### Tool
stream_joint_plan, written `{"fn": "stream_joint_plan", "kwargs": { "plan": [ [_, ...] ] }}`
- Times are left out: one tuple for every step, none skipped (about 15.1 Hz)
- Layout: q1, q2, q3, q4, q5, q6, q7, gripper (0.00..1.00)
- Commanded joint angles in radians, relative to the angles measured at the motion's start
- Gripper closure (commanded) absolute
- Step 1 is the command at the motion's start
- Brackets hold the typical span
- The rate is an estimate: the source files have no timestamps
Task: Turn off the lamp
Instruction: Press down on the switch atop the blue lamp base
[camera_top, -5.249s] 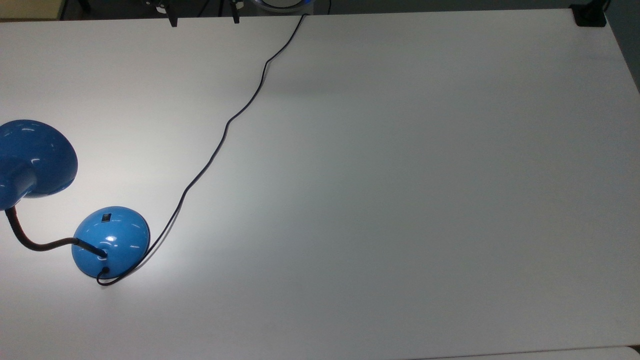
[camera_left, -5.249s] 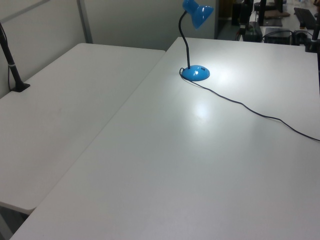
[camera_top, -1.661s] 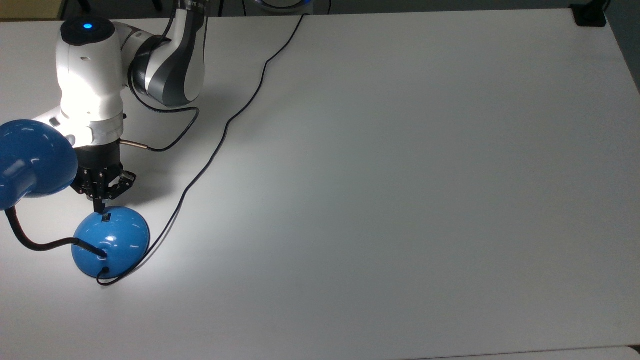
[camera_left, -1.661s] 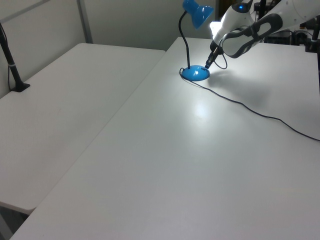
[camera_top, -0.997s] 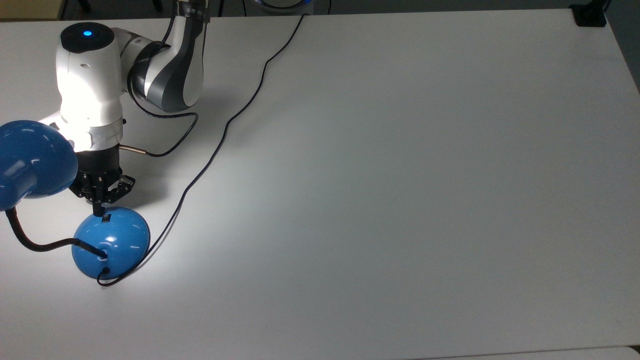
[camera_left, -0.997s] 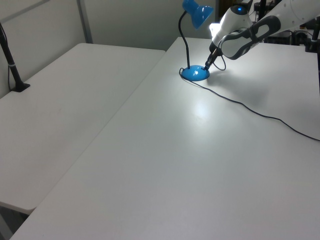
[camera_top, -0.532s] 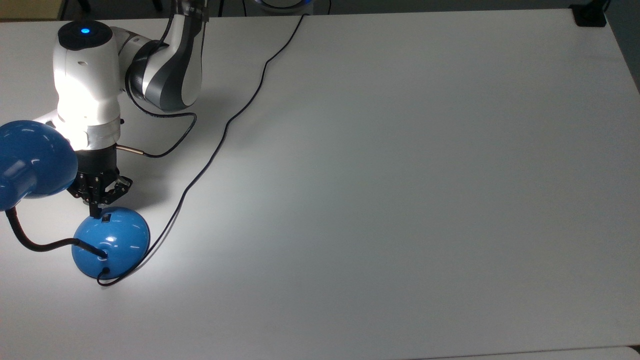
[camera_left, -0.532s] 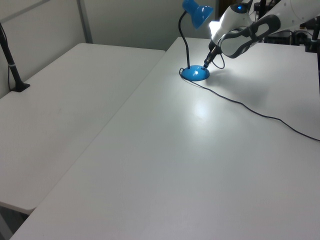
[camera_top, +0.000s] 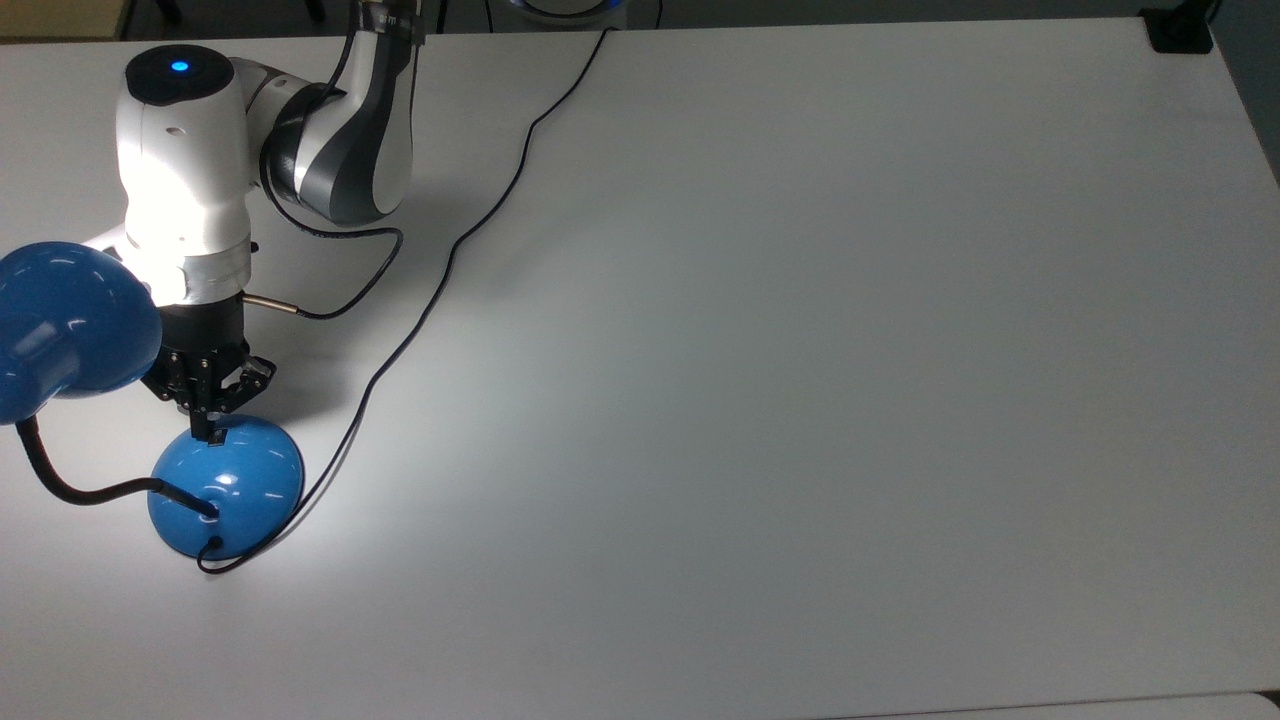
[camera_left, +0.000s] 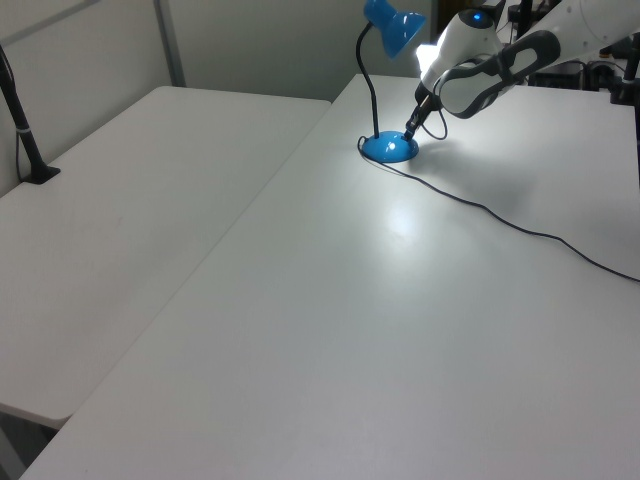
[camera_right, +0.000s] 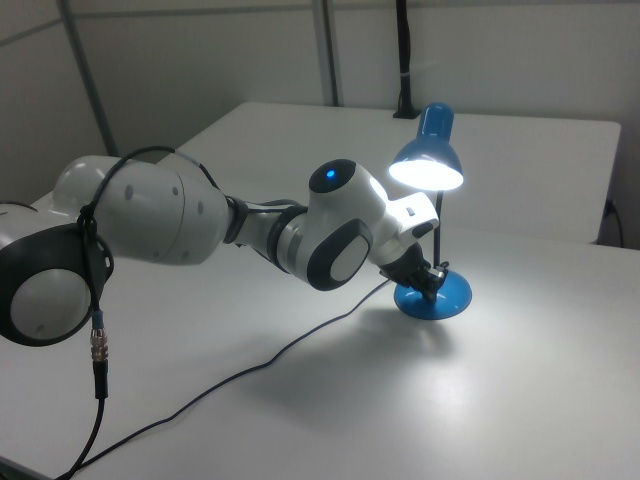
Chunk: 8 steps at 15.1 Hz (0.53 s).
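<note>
Gripper (camera_top: 213, 432) first: I'm seeing it pointing down at the lamp (camera_top: 226, 487), its black fingers pressed together into a single tip. That tip is sitting right on the domed blue base, at the small black switch (camera_top: 217, 437) on the edge of the dome nearest the arm. In the left view the gripper (camera_left: 410, 131) is meeting the base on the left view's right side, and in the right view the gripper (camera_right: 431, 278) is touching the top of the base just under the shade.

I'm watching the lamp (camera_left: 391, 147) standing on the white table (camera_top: 800, 350), close to the top view's left edge. The bulb is glowing bright in the right view, and the lamp (camera_right: 433, 293) is throwing a pool of light on the table beside its base. The black gooseneck (camera_top: 70, 487) is curving out from the base towards the top view's left and up to the blue shade (camera_top: 65, 328), which is hanging above the table just beside the arm's wrist. The thin black cord (camera_top: 440, 280) is looping round the base and snaking away from it across the table to the top view's upper edge.
</note>
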Motion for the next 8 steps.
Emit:
{"fn": "stream_joint_plan", "kwargs": {
  "plan": [
    [0.010, 0.020, 0.003, -0.012, -0.003, 0.022, 0.009, 1.00],
    [0.010, 0.020, 0.003, -0.015, -0.005, 0.022, 0.009, 1.00],
    [0.010, 0.020, 0.003, -0.019, -0.005, 0.022, 0.009, 1.00],
    [0.012, 0.020, 0.003, -0.021, -0.014, 0.022, 0.009, 1.00],
    [0.016, 0.020, 0.003, -0.024, -0.025, 0.023, 0.009, 1.00],
    [0.021, 0.020, 0.003, -0.028, -0.032, 0.023, 0.009, 1.00],
    [0.021, 0.020, 0.003, -0.030, -0.043, 0.026, 0.009, 1.00],
    [0.019, 0.019, 0.003, -0.034, -0.043, 0.029, 0.011, 1.00]
  ]
}}
